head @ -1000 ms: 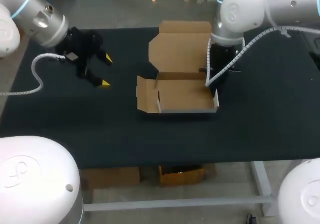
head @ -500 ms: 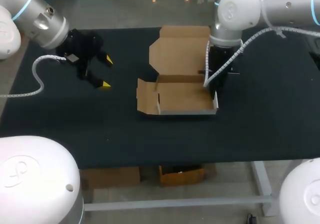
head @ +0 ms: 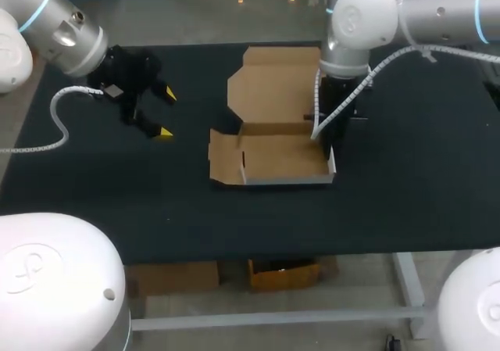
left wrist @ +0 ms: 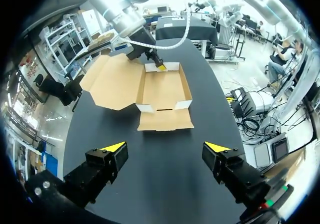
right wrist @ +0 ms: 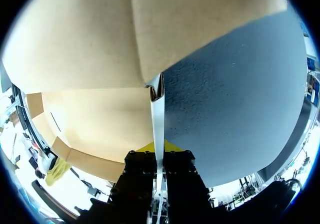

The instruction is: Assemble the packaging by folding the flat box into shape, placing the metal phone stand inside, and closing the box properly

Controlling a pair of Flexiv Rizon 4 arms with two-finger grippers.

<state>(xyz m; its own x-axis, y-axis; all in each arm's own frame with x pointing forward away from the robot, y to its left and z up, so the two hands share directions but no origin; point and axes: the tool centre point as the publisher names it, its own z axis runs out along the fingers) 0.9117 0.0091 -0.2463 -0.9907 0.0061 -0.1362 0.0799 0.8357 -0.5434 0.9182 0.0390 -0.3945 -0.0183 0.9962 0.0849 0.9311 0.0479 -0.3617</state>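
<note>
Left claw [head: 162, 113]: over the left part of the black counter [head: 117, 187], fingers spread wide, nothing held. The box lies well apart from it, straight ahead of its tips, with bare counter between.

Box [head: 283, 154]: brown cardboard, near the counter's middle, partly folded into an open tray. The left side flap [head: 222, 156] is still spread outward on the counter. The front and right walls stand upright. The large lid panel [head: 273, 85] is laid open behind the tray, toward the counter's far edge.

Right claw [right wrist: 158, 148]: at the box's right wall, fingers closed tight on the wall's upright edge, one inside the tray and one outside. In the head view the right arm's wrist and its white cable [head: 337, 105] hang over that corner and hide the fingers.
</note>
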